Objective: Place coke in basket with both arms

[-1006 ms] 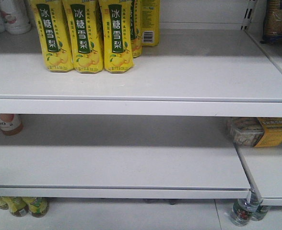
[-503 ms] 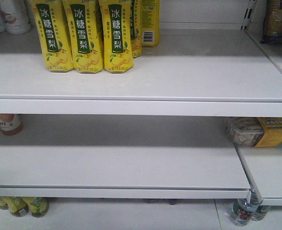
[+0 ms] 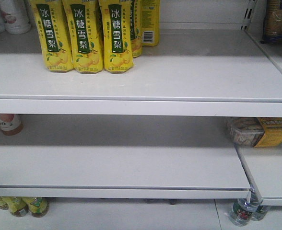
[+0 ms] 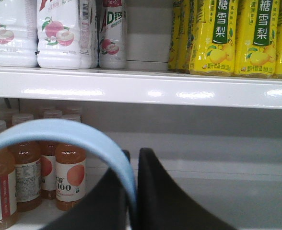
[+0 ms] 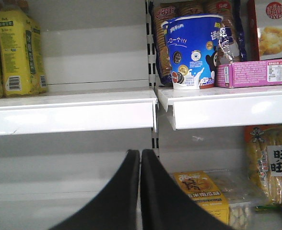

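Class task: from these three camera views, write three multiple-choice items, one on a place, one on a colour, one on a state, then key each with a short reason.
1. Where do the yellow pear-drink bottles stand in the front view?
A. upper shelf, left
B. middle shelf, centre
C. the floor

2. What colour is the curved handle in the left wrist view?
A. red
B. light blue
C. green

3. How do the right gripper's fingers stand?
A. wide open
B. closed together, holding nothing
C. clamped on a bottle

Key:
1 A, they line the left end of the upper shelf.
2 B, the pale blue band arcs across the left gripper, which pinches it.
3 B, the black fingers meet, nothing between them.
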Motion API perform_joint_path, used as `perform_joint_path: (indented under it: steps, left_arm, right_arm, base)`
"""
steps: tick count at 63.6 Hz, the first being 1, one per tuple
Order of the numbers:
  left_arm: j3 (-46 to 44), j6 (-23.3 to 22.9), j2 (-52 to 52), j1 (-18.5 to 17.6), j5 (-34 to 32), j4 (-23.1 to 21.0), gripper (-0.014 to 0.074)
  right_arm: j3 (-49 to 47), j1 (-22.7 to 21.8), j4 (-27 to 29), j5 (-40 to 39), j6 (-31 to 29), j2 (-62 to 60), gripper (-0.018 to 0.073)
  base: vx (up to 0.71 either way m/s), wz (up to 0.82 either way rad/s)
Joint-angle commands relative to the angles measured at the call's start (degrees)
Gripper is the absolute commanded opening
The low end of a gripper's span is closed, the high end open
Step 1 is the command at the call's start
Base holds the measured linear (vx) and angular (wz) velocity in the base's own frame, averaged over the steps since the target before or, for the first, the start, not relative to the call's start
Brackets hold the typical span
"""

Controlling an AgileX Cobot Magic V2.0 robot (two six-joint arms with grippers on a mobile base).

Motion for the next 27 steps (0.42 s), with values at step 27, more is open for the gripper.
perform_joint_path:
  steps: [27]
  left_arm:
    - [-1.7,2.7,-1.2,-0.3,-9.3,2.8,-0.0006]
  right_arm:
    - [0.3,-0.4,-0.4,-4.2,-0.3,-0.7,-0.0005]
  base:
    - [0.00,0.00]
